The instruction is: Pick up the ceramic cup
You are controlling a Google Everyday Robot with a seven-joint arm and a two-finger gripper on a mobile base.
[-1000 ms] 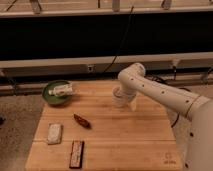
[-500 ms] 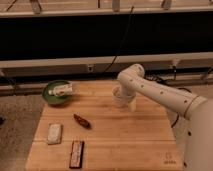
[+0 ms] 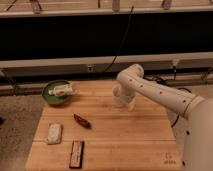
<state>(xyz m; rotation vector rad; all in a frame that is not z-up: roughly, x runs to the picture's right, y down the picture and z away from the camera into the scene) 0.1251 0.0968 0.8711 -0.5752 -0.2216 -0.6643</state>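
The ceramic cup is a small pale white shape standing on the wooden table, right of centre towards the back. It is mostly covered by the arm. My gripper comes down from the white arm's elbow and sits right at the cup. I cannot tell whether it touches the cup.
A green bowl with a white object in it stands at the back left. A red-brown item, a white packet and a dark bar lie on the left half. A dark wall with rails runs behind the table.
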